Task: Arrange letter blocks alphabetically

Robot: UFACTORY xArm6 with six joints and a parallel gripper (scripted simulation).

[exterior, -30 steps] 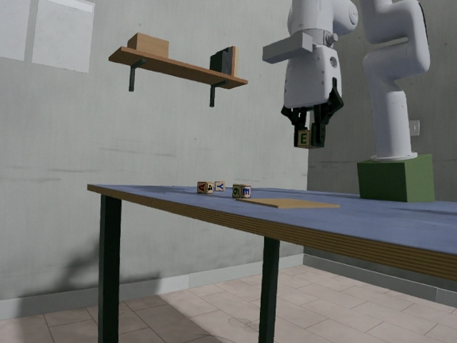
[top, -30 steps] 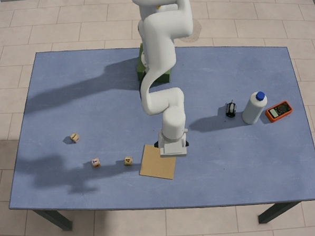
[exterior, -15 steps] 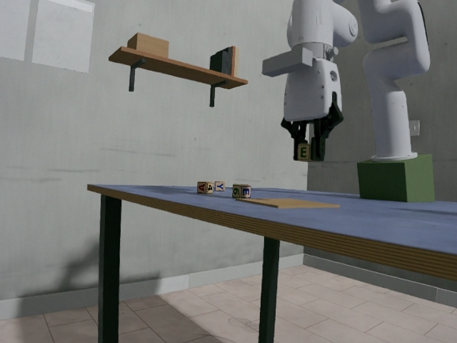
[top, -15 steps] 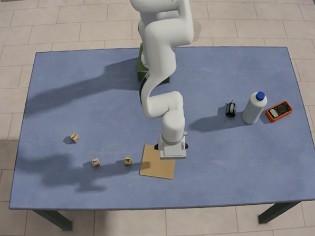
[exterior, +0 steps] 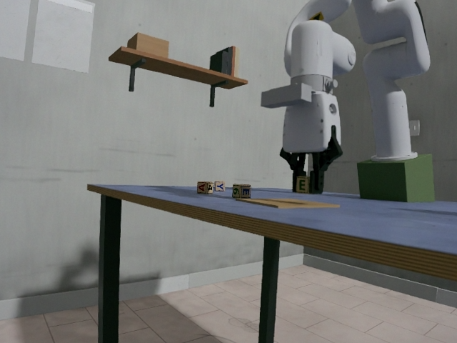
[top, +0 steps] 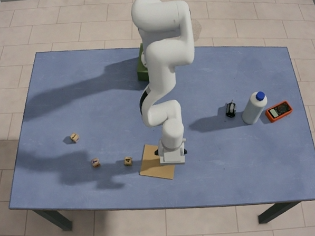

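My gripper (top: pixel 171 152) (exterior: pixel 308 184) is shut on a wooden block (exterior: pixel 302 184) with a green E on its side. It holds the block low, at the far right corner of the tan mat (top: pixel 155 168) (exterior: pixel 288 203). I cannot tell whether the block touches down, and my wrist hides it in the overhead view. Three more blocks lie on the table left of the mat. One (top: pixel 128 161) (exterior: pixel 241 191) shows a 4 on top, one (top: pixel 95 162) (exterior: pixel 205 186) shows a T, and one (top: pixel 74 137) (exterior: pixel 220 185) shows an I.
A white bottle with a blue cap (top: pixel 254 107), a small black object (top: pixel 230 109) and an orange multimeter (top: pixel 278 111) stand at the right of the blue table (top: pixel 236 164). The green base block (exterior: pixel 395 178) sits at the back.
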